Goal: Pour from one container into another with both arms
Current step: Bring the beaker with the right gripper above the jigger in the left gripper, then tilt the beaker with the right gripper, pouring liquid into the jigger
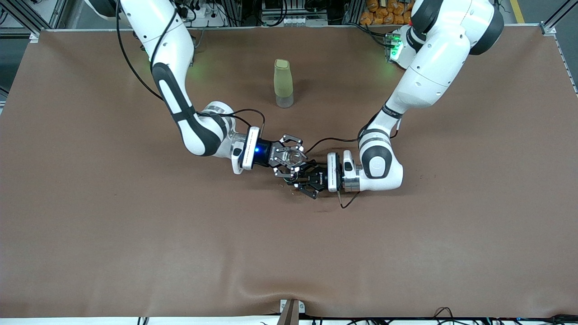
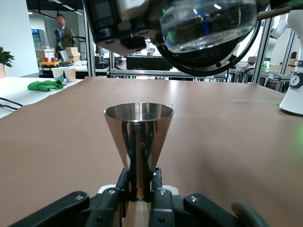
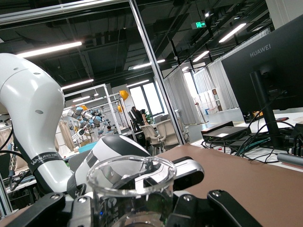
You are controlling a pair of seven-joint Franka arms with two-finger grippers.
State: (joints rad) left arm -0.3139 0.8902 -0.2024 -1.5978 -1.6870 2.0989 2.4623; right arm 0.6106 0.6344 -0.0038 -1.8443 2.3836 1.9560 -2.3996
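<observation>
Brown bench (image 1: pixel 90 203), mid | right gripper (image 1: pixel 292 159) clamps glass beaker (image 1: pixel 292 157) above steel cone cup (image 2: pixel 138 137); left gripper (image 1: pixel 301 181) pinches cup's stem | step: pour poised; next: tip beaker over cup's mouth

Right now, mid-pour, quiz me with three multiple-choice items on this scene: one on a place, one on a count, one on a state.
1. Where is the clear glass beaker?
A. lying on the table
B. held above the metal cup
C. beside the green bottle

2. How many bottles stand on the table?
A. one
B. two
C. three

3. How is the metal cup held?
A. loose between open fingers
B. lying on its side
C. upright, clamped at its narrow stem

Answers:
1 B: the left wrist view shows the beaker in the right gripper above the cup's rim.
2 A: only the green bottle stands there.
3 C: the left gripper is shut on its stem, mouth upward.
</observation>
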